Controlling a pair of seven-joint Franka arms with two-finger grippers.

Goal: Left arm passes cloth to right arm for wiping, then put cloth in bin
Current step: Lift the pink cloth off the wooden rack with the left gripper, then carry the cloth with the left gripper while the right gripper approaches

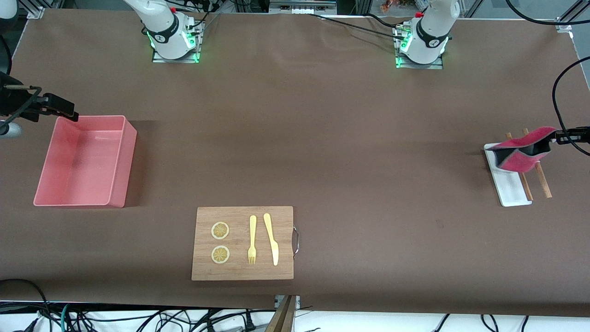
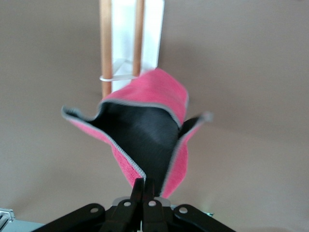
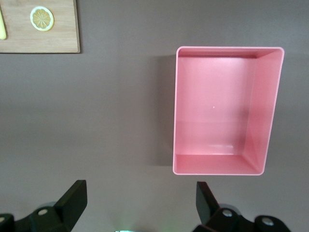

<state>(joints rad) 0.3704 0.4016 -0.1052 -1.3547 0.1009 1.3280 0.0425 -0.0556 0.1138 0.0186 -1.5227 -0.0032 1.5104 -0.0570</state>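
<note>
On my front view, going across from the right arm's end, I see the right gripper [image 1: 73, 115] hanging over the bin's [image 1: 120, 159] farther corner, its fingers [image 3: 72, 200] spread wide with nothing between them. The bin sits on the brown desk [image 1: 322, 152]. Nearer the front camera, mid-desk, lies a wooden cutting board [image 1: 243, 272] carrying two lemon slices [image 1: 220, 230], a yellow fork [image 1: 252, 240] and a yellow knife [image 1: 271, 239]. I can read no labels or writing anywhere. At the left arm's end, the left gripper [image 1: 558, 136] is pressed together on an edge of the cloth [image 1: 521, 150], which hangs lifted, pink face out and dark side showing, over a small white tray [image 1: 509, 189] with two wooden sticks [image 1: 543, 182] resting across it.
</note>
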